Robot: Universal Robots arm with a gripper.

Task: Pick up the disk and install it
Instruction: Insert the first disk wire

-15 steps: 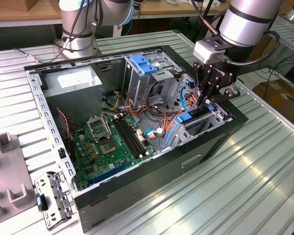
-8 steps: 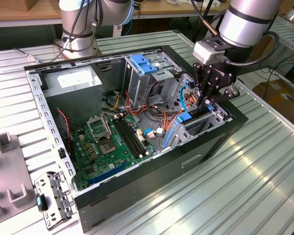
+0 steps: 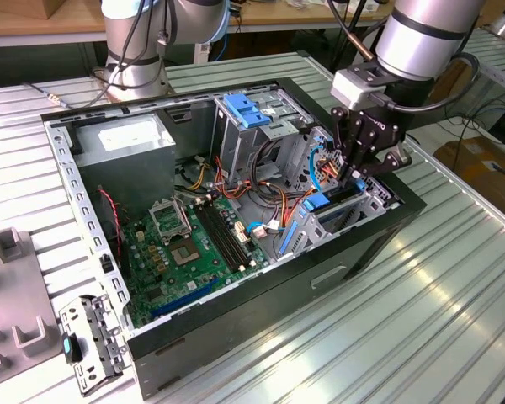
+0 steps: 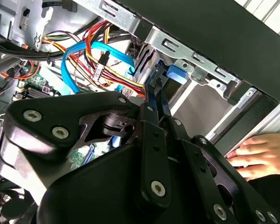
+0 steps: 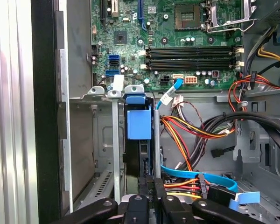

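An open computer case (image 3: 236,337) is laid on its side on a ribbed metal tabletop (image 3: 421,320), with the green motherboard (image 3: 194,244) exposed inside. The tool (image 3: 352,172) is lowered into the drive bay at the corner of the case toward the exterior view's right, beside a bundle of red, yellow and orange wires (image 3: 324,168).

In the first wrist view, the disk (image 5: 139,140) is seen standing on edge in a narrow metal slot of the bay, its dark body topped by a bright blue carrier tab, with the tool (image 5: 151,198) directly at its near end. The black fingers (image 5: 141,205) are drawn close together on the disk's edge, so the disk appears to be gripped, with most of its length already seated in the slot.

In the second wrist view, the tool's black linkage (image 4: 154,140) is pressed narrowly together around a thin blue-edged part, with a light-blue cable (image 4: 84,56) looped just behind it. A person's hand (image 4: 256,154) is rested on the tabletop beyond the case.

A paler blue slotted bracket (image 3: 248,109) is mounted on an upper bay, well apart from the tool.
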